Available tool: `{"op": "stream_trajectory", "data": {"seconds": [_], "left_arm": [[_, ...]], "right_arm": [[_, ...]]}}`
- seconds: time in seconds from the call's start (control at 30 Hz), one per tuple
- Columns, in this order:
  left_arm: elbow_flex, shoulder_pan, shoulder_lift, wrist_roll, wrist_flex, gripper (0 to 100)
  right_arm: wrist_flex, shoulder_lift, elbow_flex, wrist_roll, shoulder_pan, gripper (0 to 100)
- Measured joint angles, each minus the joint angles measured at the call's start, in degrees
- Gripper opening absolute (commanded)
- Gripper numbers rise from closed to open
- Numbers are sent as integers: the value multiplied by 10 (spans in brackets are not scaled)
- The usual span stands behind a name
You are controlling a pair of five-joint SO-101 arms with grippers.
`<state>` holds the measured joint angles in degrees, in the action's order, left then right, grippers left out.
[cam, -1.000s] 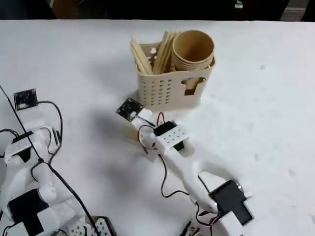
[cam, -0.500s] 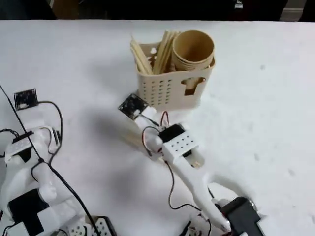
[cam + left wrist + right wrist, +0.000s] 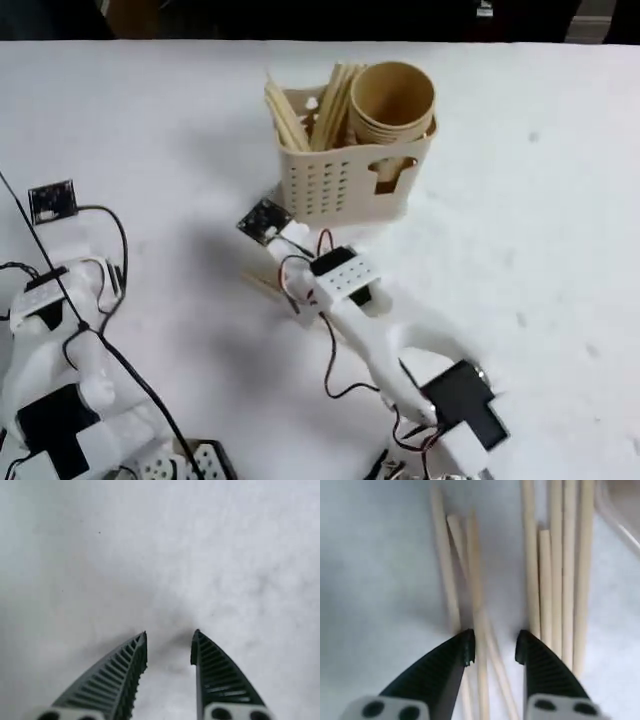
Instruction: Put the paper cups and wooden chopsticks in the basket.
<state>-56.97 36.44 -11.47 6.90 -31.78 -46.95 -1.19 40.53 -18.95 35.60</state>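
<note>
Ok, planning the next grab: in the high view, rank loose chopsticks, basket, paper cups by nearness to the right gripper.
1. Loose chopsticks, on the table at the right gripper.
2. Basket, just behind.
3. Paper cups, in its right end.

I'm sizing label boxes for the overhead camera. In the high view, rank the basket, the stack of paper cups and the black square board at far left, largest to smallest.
1. basket
2. stack of paper cups, standing in the basket
3. black square board, clearly smallest
</note>
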Motion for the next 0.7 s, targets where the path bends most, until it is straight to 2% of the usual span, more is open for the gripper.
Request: {"op": "stream_trajectory", "data": {"seconds": [0.13,0.43,0.7], "left_arm": [[0,0,0,0,0,157],[0,0,0,0,0,157],[0,0,0,0,0,157]], "right_arm": [[0,0,-2,0,-1,9],[-4,-5,-2,3,-1,16],[-55,-127,11,4,-1,16]]}}
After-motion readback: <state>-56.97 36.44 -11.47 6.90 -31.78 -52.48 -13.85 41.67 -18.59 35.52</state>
